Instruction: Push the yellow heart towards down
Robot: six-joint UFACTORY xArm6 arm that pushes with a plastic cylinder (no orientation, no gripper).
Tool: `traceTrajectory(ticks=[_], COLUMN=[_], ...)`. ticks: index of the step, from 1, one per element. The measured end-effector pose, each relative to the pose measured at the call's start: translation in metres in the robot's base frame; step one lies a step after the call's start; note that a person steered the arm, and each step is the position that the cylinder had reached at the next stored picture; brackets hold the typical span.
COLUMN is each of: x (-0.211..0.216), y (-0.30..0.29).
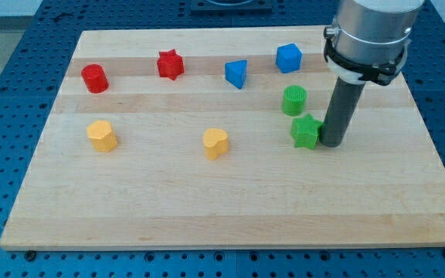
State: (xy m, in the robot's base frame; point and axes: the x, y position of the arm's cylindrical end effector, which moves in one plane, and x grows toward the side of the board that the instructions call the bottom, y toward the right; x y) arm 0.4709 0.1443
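The yellow heart [216,143] lies near the middle of the wooden board [230,216]. My tip [332,143] rests on the board well to the view's right of the heart, touching or nearly touching the right side of a green star [305,131]. The rod rises from there to the arm's grey body at the view's top right.
A green cylinder [293,100] stands just above the green star. A blue cube [289,57] and a blue triangular block [236,73] lie near the top. A red star [170,64] and a red cylinder [95,78] are at top left. A yellow hexagonal block [101,135] is at the left.
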Motion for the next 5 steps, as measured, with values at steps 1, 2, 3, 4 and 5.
traceTrajectory(ticks=[1, 2, 3, 4, 5], x=[-0.001, -0.002, -0.002, 0.011, 0.051], y=[-0.001, -0.017, -0.017, -0.017, -0.035])
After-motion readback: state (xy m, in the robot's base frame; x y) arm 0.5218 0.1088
